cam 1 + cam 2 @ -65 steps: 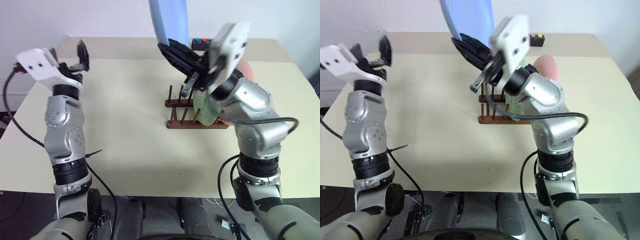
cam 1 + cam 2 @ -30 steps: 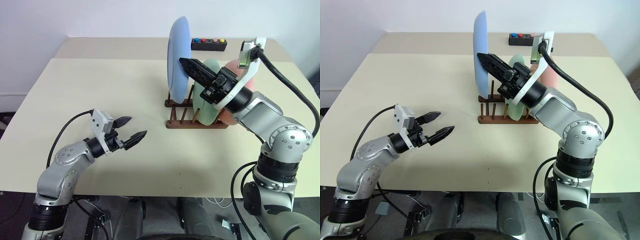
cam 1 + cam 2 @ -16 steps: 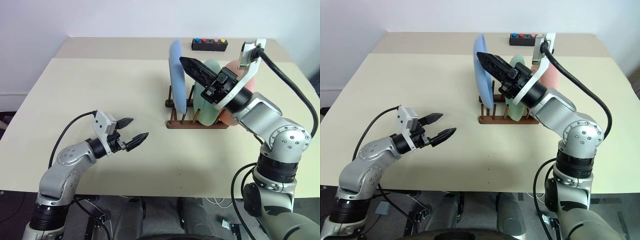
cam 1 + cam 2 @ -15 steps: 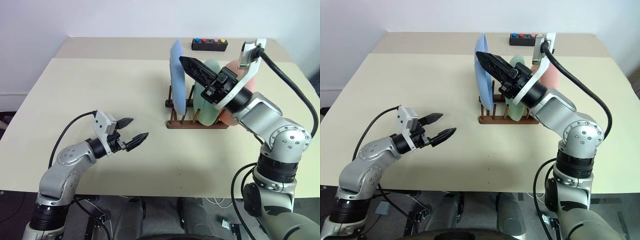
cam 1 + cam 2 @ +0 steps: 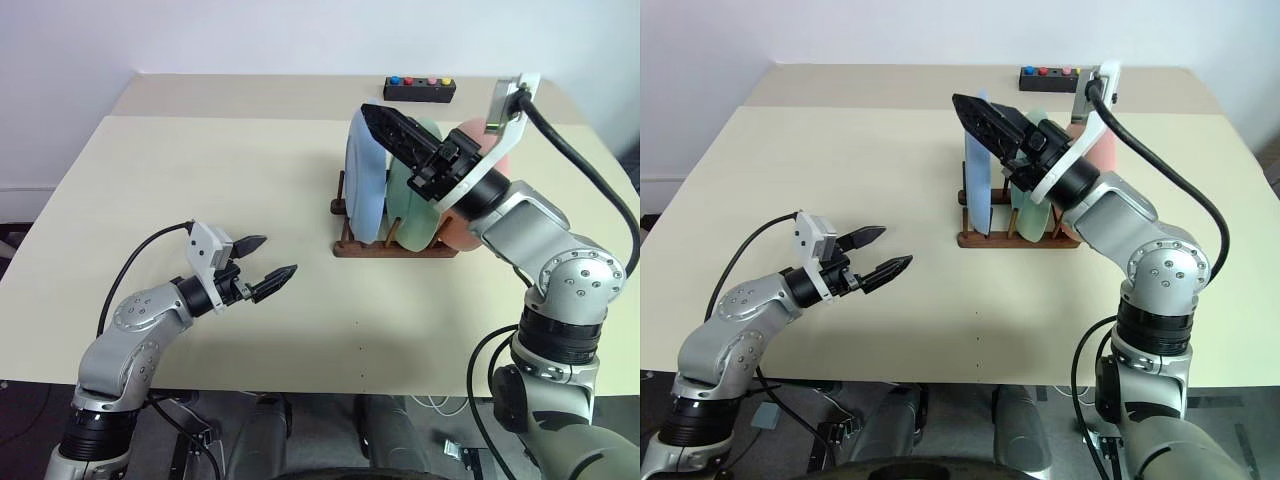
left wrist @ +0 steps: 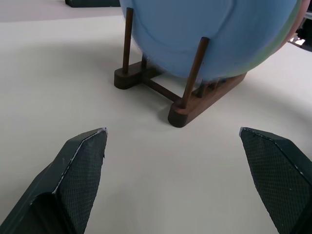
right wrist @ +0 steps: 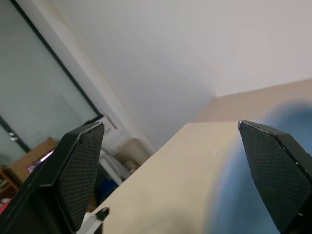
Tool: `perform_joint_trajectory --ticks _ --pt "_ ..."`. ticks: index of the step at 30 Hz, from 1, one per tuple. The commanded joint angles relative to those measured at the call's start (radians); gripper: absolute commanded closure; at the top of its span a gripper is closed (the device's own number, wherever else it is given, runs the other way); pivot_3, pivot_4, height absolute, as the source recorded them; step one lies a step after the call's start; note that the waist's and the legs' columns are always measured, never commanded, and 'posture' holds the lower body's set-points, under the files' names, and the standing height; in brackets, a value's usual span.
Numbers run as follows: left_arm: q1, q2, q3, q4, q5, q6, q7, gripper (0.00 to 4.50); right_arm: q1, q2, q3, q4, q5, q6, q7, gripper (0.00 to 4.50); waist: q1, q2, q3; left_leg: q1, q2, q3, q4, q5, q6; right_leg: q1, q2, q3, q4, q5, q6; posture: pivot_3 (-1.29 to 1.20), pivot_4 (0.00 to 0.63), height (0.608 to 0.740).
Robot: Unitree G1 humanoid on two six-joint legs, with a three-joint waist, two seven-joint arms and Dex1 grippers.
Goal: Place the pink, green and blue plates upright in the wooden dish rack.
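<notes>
The wooden dish rack stands right of the table's middle. Three plates stand upright in it: the blue plate in the leftmost slot, the green plate to the right of it, and the pink plate at the right end. My right gripper hovers open just above the blue plate's top edge, holding nothing. My left gripper is open and empty, low over the table left of the rack. The left wrist view looks at the blue plate between the rack's pegs.
A small black box with coloured buttons lies at the table's far edge behind the rack. The cream table spreads wide to the left and front of the rack.
The blue plate has gone down from high in my right gripper into the rack's left slot. My right gripper has opened and let it go. The left arm has come down lower over the table.
</notes>
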Motion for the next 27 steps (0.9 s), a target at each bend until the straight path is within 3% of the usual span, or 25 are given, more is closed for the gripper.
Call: perform_joint_trajectory --ticks 1,11,14,21,27 --pt "-0.002 0.004 0.008 -0.035 0.006 -0.023 -0.003 0.00 -0.039 -0.039 0.007 -0.040 -0.062 -0.033 0.050 0.03 0.000 0.000 0.000 0.000 0.000 0.000 0.000 0.000 0.000 0.000 0.000 0.000 0.000 0.000 0.000 0.00 0.150 0.734" --pt "0.000 0.000 0.007 -0.033 0.009 -0.028 -0.004 0.00 -0.070 -0.155 -0.021 -0.070 -0.221 -0.131 0.237 0.03 0.002 0.000 0.000 0.000 0.000 0.000 0.000 0.000 0.000 0.000 0.000 0.000 -0.001 0.000 0.000 0.00 0.150 0.734" --pt "-0.001 -0.001 0.004 -0.030 0.013 -0.030 -0.002 0.00 -0.064 -0.196 -0.068 -0.061 -0.215 -0.147 0.288 0.86 0.002 0.000 0.000 0.000 0.000 0.000 0.000 0.000 0.000 0.000 0.000 0.000 -0.001 0.000 0.000 0.00 0.150 0.734" --pt "-0.012 -0.014 0.008 0.012 0.068 -0.070 0.034 0.00 0.008 -0.391 -0.221 0.070 -0.412 -0.244 0.358 4.41 0.007 0.000 0.000 -0.001 0.000 0.001 0.000 0.000 0.000 0.001 -0.001 0.000 -0.004 0.000 0.000 0.00 0.150 0.734" --pt "-0.087 -0.042 0.032 0.191 0.225 -0.182 0.169 0.00 0.125 -0.455 -0.351 0.213 -0.554 -0.315 0.358 4.47 0.006 0.001 0.000 -0.001 0.000 0.001 0.000 0.000 0.000 0.001 -0.001 0.000 -0.003 0.000 0.000 0.00 0.150 0.734"
